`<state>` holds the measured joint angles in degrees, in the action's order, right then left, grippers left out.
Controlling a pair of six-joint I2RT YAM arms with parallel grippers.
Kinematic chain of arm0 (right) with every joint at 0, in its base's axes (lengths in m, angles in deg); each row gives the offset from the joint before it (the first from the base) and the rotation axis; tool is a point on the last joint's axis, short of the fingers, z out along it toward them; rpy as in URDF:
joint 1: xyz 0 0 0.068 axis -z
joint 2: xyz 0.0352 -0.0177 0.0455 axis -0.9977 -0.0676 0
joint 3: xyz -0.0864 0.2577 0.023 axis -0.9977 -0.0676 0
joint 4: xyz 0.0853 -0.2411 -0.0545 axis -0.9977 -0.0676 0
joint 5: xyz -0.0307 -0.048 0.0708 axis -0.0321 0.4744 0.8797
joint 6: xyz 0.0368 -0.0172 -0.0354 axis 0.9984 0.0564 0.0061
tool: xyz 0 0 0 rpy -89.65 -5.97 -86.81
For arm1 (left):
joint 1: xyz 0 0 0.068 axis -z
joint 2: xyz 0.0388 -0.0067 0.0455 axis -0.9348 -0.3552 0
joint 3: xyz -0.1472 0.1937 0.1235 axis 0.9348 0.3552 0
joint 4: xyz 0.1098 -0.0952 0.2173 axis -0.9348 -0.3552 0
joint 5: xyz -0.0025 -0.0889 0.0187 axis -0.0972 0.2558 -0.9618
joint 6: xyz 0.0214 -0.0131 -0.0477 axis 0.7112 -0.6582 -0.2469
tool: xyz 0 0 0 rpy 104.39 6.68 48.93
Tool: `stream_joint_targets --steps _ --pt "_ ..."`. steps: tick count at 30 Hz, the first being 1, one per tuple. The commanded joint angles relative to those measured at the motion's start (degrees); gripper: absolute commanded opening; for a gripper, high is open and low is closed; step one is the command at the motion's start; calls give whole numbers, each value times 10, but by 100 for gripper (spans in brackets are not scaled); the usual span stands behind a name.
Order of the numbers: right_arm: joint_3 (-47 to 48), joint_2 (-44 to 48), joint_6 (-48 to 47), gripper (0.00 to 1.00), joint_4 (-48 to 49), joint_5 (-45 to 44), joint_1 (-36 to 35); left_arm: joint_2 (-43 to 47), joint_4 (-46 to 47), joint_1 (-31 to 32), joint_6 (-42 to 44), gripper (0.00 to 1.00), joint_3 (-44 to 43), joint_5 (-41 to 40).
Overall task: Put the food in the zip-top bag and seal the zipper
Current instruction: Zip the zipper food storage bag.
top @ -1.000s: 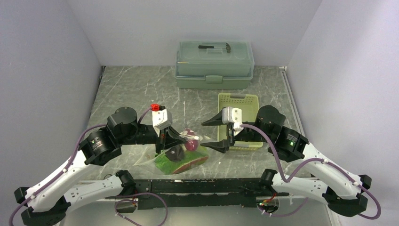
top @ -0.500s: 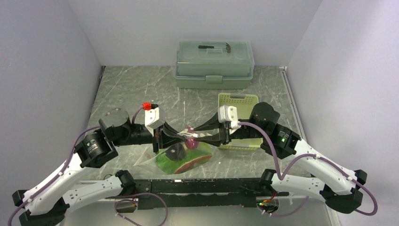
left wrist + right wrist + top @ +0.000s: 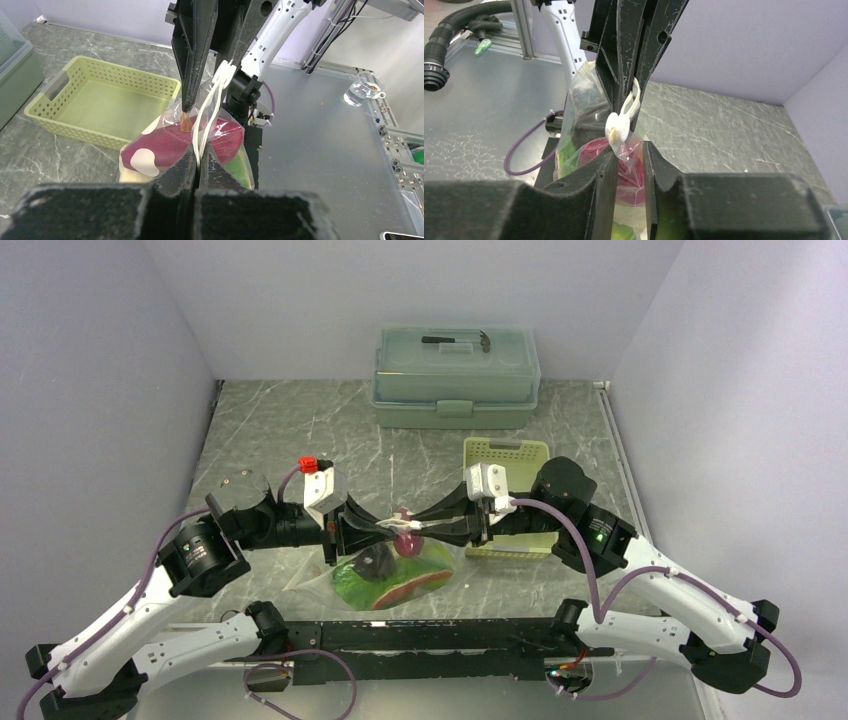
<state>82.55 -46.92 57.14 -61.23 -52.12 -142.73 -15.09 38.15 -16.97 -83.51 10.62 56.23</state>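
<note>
Pinching the zipper, the left gripper has its jaws pressed together on the strip. The right gripper straddles the same edge from 3 o'clock, jaws a little apart beside the white slider; whether they bite the film I cannot tell. The zip-top bag hangs between them near the table's 6 o'clock edge, holding the magenta root, lettuce and watermelon slice. The yellow-green tray lies just beside it at 2 o'clock. The lidded box sits against the 12 o'clock wall. Bare marble spreads toward 10 and 11 o'clock.
</note>
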Motion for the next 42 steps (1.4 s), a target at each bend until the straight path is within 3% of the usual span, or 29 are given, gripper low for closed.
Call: stream_joint_targets --steps 1,5,6,13,15,18,26,31,42 --pt "2 -6 7 21 42 22 1 2 52 2 -10 0 -9 15" --pt "6 -10 7 8 45 25 1 -1 49 2 -9 0 -10 18" --pt "8 -11 7 0 45 24 1 -2 48 2 -9 0 -10 18" --pt "42 -21 -6 0 -8 29 1 -7 17 2 -1 0 -14 -4" --pt "55 -26 -14 0 -33 30 1 -5 6 2 4 9 -16 -17" --pt "84 -36 -14 0 -76 30 1 -2 -8 2 15 32 -22 -24" --pt "159 -78 -14 0 -202 30 1 -17 -72 2 46 51 -63 -24" --pt "213 -114 -14 0 -288 30 1 -19 -61 2 56 55 -63 -33" --pt "288 -168 -14 0 -380 30 0 -41 -34 2 41 55 -79 -23"
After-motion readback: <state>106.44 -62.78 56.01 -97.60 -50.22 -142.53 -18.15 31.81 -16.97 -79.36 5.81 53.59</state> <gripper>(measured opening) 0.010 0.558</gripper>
